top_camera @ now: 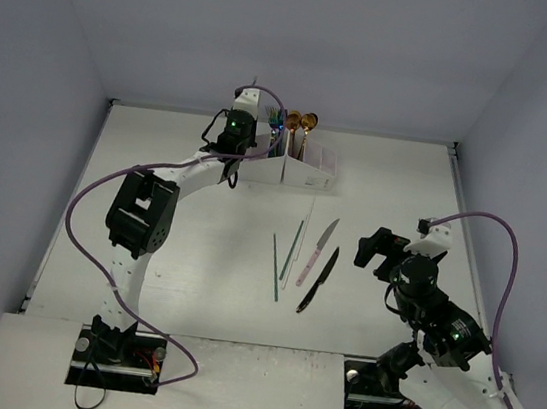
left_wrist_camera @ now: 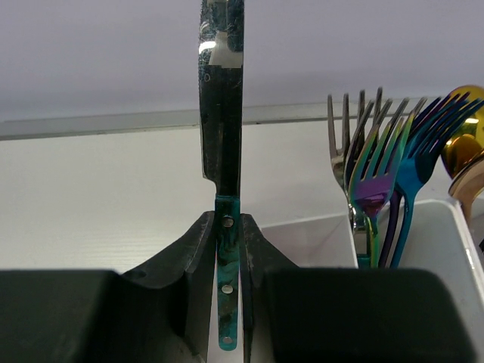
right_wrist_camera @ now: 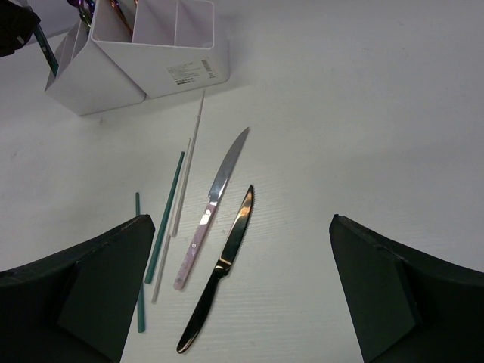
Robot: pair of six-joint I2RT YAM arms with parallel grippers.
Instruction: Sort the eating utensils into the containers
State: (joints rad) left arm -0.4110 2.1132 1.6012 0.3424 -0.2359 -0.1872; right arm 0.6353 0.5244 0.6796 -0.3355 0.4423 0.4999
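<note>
White table (top_camera: 186, 254), grey walls. Pinching teal-handled knife (left_wrist_camera: 221, 113) tight in left claw (left_wrist_camera: 228, 234), blade up, just by the end of white box (left_wrist_camera: 318, 231), forks (left_wrist_camera: 378, 174) standing in it. Might bump the box wall and shove the box, or slip crooked into the fork part, if lowered badly. 2 knives (right_wrist_camera: 215, 197) and thin chopsticks (right_wrist_camera: 165, 218) lying on the table, close together. Right claw (top_camera: 378, 251) spread wide, holding nothing.

Your left arm (top_camera: 141, 212) and right arm (top_camera: 432, 306) are white with black joint housings; purple cables (top_camera: 73, 213) trail each; green lights (top_camera: 232, 118) glow.
</note>
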